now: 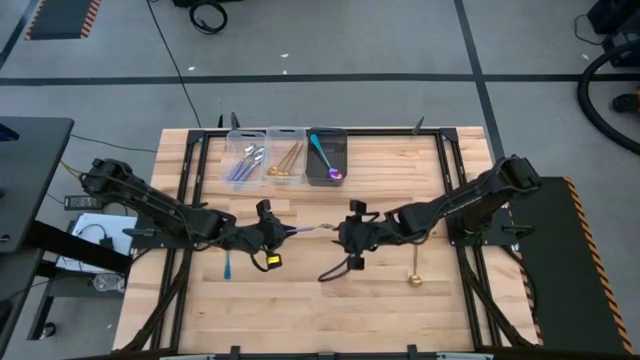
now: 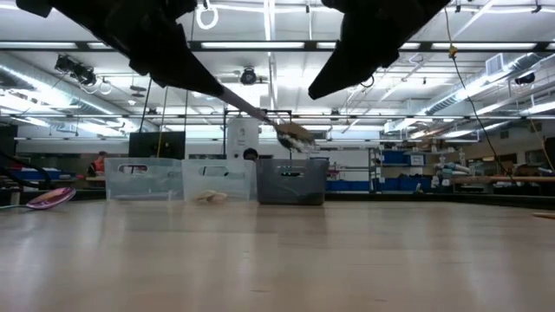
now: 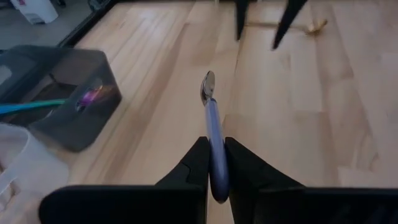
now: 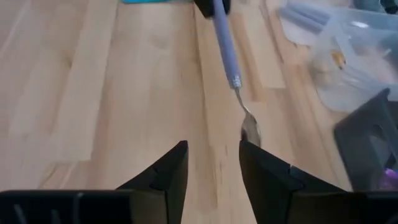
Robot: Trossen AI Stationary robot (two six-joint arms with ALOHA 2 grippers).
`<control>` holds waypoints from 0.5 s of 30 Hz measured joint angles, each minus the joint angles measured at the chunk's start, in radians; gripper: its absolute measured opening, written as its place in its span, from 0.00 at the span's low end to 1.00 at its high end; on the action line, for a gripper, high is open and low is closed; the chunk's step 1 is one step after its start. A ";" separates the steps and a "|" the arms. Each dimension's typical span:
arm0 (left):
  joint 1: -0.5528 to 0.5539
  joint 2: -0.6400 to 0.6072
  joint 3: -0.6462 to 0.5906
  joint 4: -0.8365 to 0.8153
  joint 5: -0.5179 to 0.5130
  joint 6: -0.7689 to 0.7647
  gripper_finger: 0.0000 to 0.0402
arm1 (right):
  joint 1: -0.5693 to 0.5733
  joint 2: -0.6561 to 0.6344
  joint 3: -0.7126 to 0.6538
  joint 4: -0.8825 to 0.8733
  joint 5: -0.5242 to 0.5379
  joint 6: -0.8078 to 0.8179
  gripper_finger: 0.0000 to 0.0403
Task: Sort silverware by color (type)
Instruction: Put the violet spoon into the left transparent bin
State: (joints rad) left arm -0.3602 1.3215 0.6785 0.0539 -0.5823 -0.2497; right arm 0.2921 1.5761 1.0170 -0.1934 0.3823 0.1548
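Bins (image 1: pixel 285 140) at top centre already hold sorted spoons. Left gripper (image 1: pixel 272 235) pinches a lilac spoon (image 1: pixel 303 230) mid-frame; right gripper (image 1: pixel 343 233) stands open. Teal spoon (image 1: pixel 227 266) and gold spoon (image 1: pixel 413 272) remain.

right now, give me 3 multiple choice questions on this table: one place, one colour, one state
1. Where is the gold spoon lying loose?
A. dark bin
B. on the table by the right arm
C. left gripper

2. What colour is the handle of the held spoon?
A. lilac
B. gold
C. teal

3. How are the grippers?
A. both open
B. left gripper shut on the spoon, right gripper open
C. right holds it

Key: 1 B, it lies on bare wood; 2 A, lilac shows between the fingers; 3 B, the right's fingers stand apart, short of the bowl.
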 joint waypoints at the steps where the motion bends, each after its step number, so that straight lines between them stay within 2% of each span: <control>1: 0.002 0.005 0.000 -0.005 0.000 0.000 0.09 | 0.008 0.000 -0.017 0.030 0.015 0.000 0.38; 5: 0.009 0.030 -0.005 0.007 -0.002 -0.002 0.09 | 0.039 0.000 -0.067 0.072 0.150 0.033 0.38; 8: 0.012 0.035 -0.058 0.107 -0.001 -0.002 0.09 | 0.065 0.000 -0.075 0.060 0.246 0.061 0.38; 15: 0.056 0.004 -0.203 0.314 -0.001 -0.017 0.09 | 0.113 0.000 -0.079 0.073 0.288 0.094 0.38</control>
State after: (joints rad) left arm -0.3040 1.3254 0.4756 0.3680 -0.5836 -0.2667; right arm 0.4047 1.5761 0.9379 -0.1199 0.6704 0.2492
